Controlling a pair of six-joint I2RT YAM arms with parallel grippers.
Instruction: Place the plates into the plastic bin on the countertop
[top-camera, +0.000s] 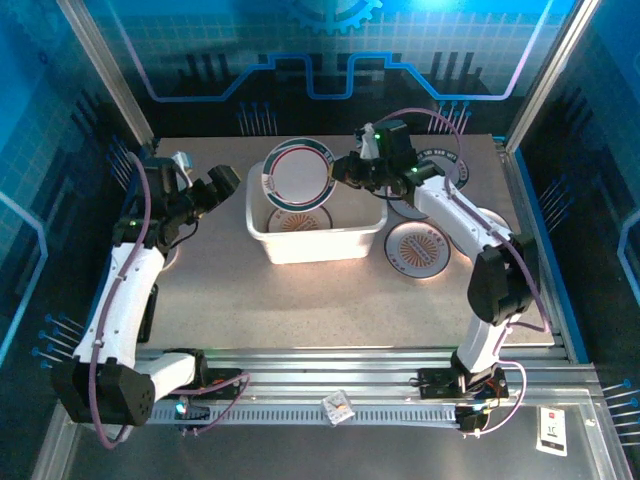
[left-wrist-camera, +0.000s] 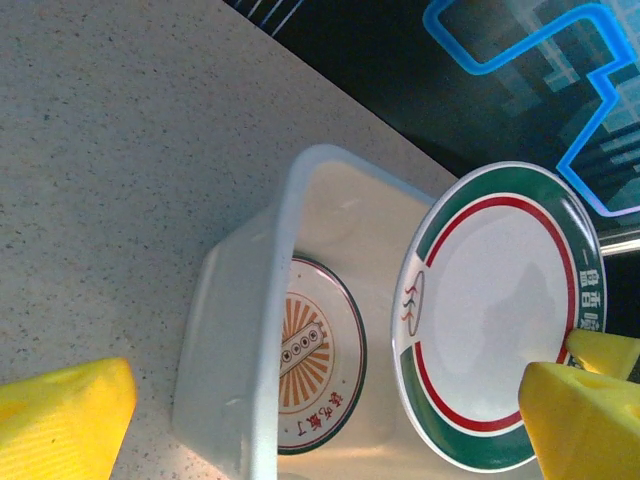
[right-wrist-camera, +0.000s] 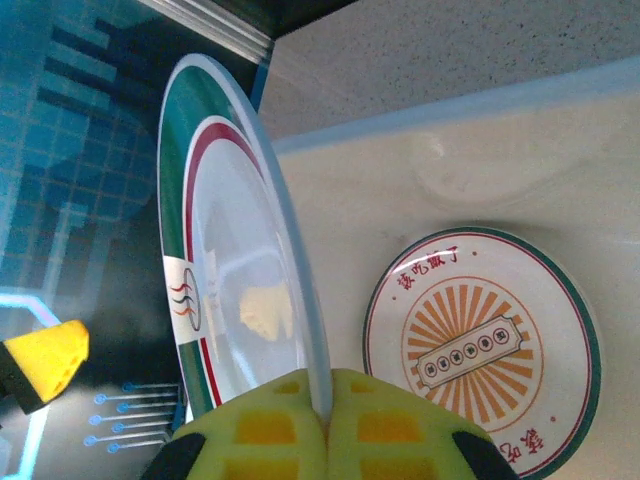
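Currently my right tool clamps the rim of a green-and-red-banded plate, upright over the bin. I see the left tool spread apart.

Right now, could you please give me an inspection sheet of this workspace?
Surface: speckled beige countertop, no spills seen.
Job's things: white plastic bin mid-table, with one orange sunburst plate flat inside; green-rimmed plate held tilted over the bin; second sunburst plate on the countertop right of the bin.
Clutter: small packet and white card near the front rail.
Grippers: left claw open and empty; right claw shut on the green-rimmed plate's rim.
Cables: purple cables along both arms.
Surroundings: blue-lit panels.
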